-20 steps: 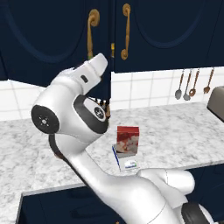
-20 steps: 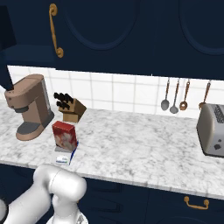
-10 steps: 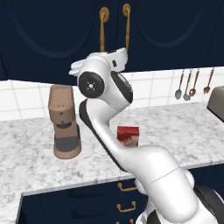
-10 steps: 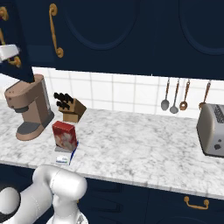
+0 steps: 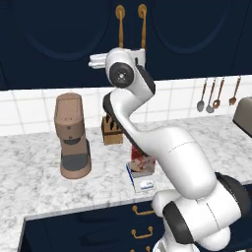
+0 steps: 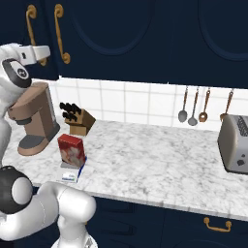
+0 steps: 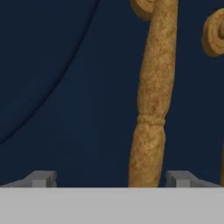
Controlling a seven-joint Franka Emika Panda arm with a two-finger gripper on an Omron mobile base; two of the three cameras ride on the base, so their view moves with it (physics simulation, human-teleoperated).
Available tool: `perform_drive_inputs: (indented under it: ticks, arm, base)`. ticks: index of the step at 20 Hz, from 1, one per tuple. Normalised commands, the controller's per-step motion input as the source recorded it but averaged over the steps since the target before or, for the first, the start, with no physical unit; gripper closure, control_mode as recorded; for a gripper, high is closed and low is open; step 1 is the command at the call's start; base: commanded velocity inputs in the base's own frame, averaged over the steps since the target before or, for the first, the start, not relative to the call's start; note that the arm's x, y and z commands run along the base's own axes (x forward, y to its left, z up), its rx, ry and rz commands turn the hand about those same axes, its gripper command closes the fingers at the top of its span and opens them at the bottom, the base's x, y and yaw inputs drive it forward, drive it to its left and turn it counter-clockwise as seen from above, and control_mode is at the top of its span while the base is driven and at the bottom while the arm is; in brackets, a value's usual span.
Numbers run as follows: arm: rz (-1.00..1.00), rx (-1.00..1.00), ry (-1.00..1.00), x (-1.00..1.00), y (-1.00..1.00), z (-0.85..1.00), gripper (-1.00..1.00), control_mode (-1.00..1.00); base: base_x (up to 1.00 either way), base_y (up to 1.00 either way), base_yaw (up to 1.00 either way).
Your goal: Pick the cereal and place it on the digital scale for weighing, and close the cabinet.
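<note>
- Swung further round since the earlier frames: arm was already raised and still is, with the hand up at the cabinet (image 5: 64,44) doors; doors seen nearer shut than a second ago (base views have also shifted, so part of that is camera travel).
- Gripper (image 7: 109,177) spread wide, nothing between the tips; holds nothing. Faces the door panel squarely, one brass handle (image 7: 153,100) just ahead, between the two tips and toward the right one.
- Cereal (image 6: 71,150) found upright on the digital scale (image 6: 72,173), just in front of the knife block (image 6: 77,121), coffee machine (image 5: 73,138) beside it.
- Weighing step judged done; cabinet closing judged in hand, possibly near complete (doors appear flush from both base views, no gap made out).
- Next move, as a judgement: press gently forward on the panel until seated, keeping clear of the handle, then withdraw without snagging it.
</note>
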Motion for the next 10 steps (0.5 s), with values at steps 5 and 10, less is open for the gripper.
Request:
perform_drive_inputs:
  ticks: [5, 10]
  arm:
    - [-0.06, 0.00, -0.02, 1.00, 0.20, -0.04, -1.00, -1.00]
    - [-0.03, 0.01, -0.06, 0.97, 0.05, -0.03, -1.00, -1.00]
  base:
    - [0.00, 0.00, 0.00]
    - [0.00, 0.00, 0.00]
